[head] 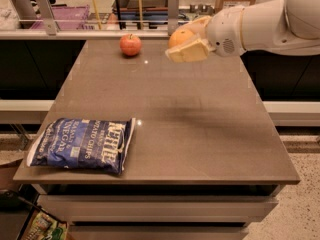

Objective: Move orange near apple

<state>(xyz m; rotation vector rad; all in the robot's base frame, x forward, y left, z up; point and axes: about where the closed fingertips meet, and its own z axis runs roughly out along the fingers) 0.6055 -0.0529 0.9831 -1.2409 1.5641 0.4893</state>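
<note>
The apple [130, 44], red-orange with a short dark stem, sits near the far edge of the brown table [200, 134]. My gripper [186, 41] is shut on the orange [179, 36], a bright yellow-orange fruit, and holds it in the air above the far part of the table, to the right of the apple. The cream-coloured fingers [187, 52] wrap the orange from below and behind, so only its upper left side shows. A gap remains between orange and apple.
A blue bag of potato chips [82, 144] lies flat at the table's near left corner. A rail with metal posts [173, 6] runs behind the far edge. The white arm [260, 21] comes in from the upper right.
</note>
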